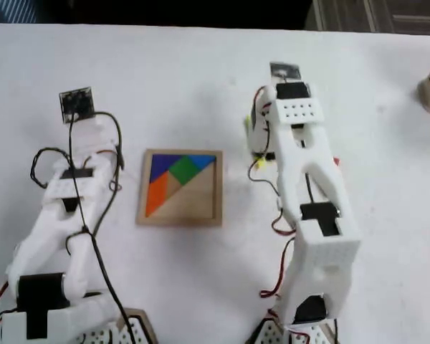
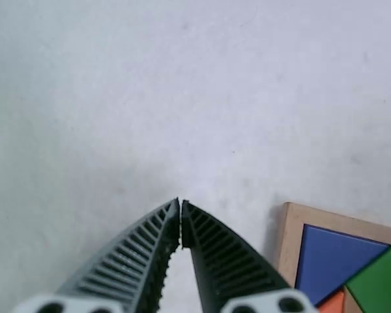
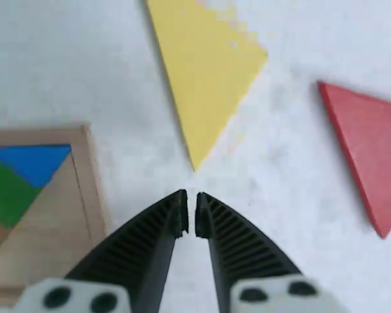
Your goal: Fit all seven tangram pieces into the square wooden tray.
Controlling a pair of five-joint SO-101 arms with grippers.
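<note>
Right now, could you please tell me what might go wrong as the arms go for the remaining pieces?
1. The yellow triangle lies flat on the table, and the right gripper is shut just short of its tip; advancing like that would likely push the piece rather than grasp it.
2. The left gripper, also shut, sits close to the wooden tray at one corner; a sideways sweep could nudge it out of place.

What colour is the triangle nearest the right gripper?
The triangle is yellow, clearest in the right wrist view.
</note>
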